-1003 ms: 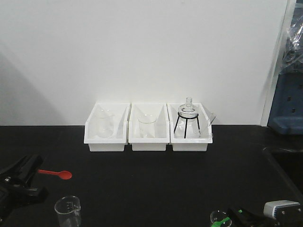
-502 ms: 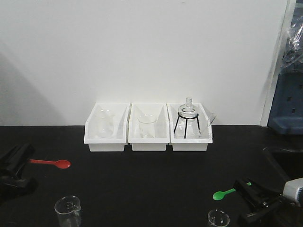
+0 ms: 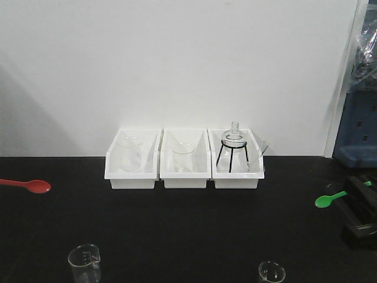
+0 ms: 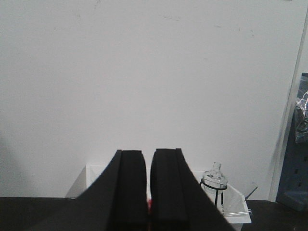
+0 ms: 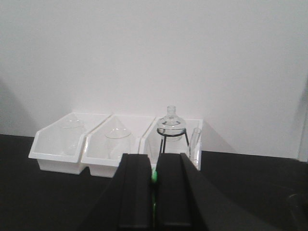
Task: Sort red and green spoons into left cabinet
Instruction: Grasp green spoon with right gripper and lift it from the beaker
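The red spoon (image 3: 26,185) hangs above the black table at the far left edge of the front view, its handle running out of frame. A red sliver (image 4: 149,206) shows between the fingers of my left gripper (image 4: 148,154), which is shut on it. The green spoon (image 3: 330,198) hangs at the far right, bowl pointing left. My right gripper (image 3: 361,188) is shut on its handle, and a green strip (image 5: 154,175) shows between the black pads (image 5: 136,192). The left cabinet is out of view.
Three white bins (image 3: 136,177) stand in a row at the back against the wall, holding glassware and a flask on a black tripod (image 3: 234,147). Two small glass beakers (image 3: 84,262) (image 3: 272,273) stand near the front edge. A blue and grey unit (image 3: 359,132) stands at the right.
Both arms have swung outward. The red spoon went left to the frame edge and the left gripper left the front view. The green spoon went right and up.
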